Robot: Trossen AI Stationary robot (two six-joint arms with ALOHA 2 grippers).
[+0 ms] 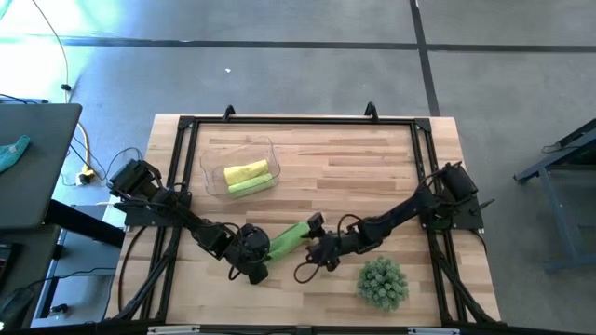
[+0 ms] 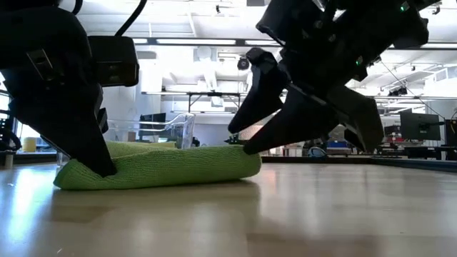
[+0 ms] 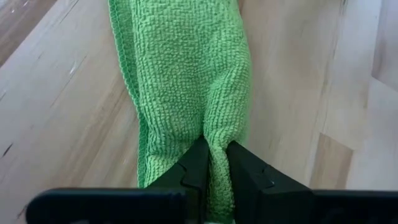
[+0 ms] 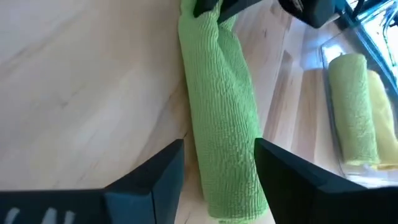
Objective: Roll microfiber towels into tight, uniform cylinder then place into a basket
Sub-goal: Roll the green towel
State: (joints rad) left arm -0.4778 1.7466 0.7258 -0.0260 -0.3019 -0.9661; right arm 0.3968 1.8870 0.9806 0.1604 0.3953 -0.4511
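Note:
A rolled lime green towel [image 1: 289, 237] lies slantwise on the wooden table near its front edge. It also shows in the low view [image 2: 164, 165]. My left gripper [image 1: 262, 249] is shut on the roll's near-left end. My right gripper [image 4: 219, 167] is open. Its fingers stand on either side of the roll's other end [image 4: 227, 155], and I cannot tell whether they touch it. The clear basket [image 1: 209, 160] at the far left holds a yellow roll [image 1: 245, 171] and a lime green roll [image 1: 251, 184]. My left gripper pinches a raised fold of cloth at the roll's end [image 3: 214, 144] between its two fingertips. The fingers [image 2: 91, 146] come from above, slanting down, and lie along the roll. The roll rests full length on the table, slack.
A spiky green ball-shaped plant [image 1: 382, 282] stands at the front right, close to my right arm. A black frame [image 1: 298, 121] runs round the table. A teal cloth [image 1: 13, 152] lies on a dark stand left of the table.

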